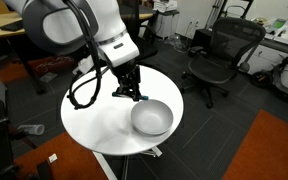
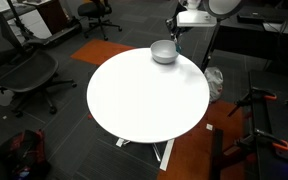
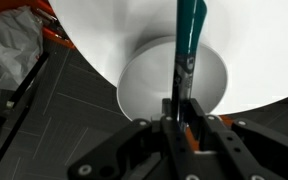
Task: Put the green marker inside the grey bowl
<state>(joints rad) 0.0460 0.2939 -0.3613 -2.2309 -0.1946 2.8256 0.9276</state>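
In the wrist view my gripper (image 3: 180, 108) is shut on the green marker (image 3: 191, 35), a thin teal stick that points away from the jaws over the grey bowl (image 3: 144, 85). The bowl sits near the edge of the round white table in both exterior views (image 1: 152, 117) (image 2: 164, 52). In an exterior view the gripper (image 1: 134, 95) hangs just beside the bowl's rim, above the table. In an exterior view the gripper (image 2: 176, 30) is beside the bowl. The marker can be made out in the exterior views.
The round white table (image 1: 104, 125) (image 2: 144, 95) stands on a pedestal. Black office chairs (image 1: 219, 55) (image 2: 19, 65) stand around it on the dark floor. A white plastic bag (image 3: 9, 55) lies on the floor below the table's edge. An orange mat (image 2: 94, 48) lies nearby.
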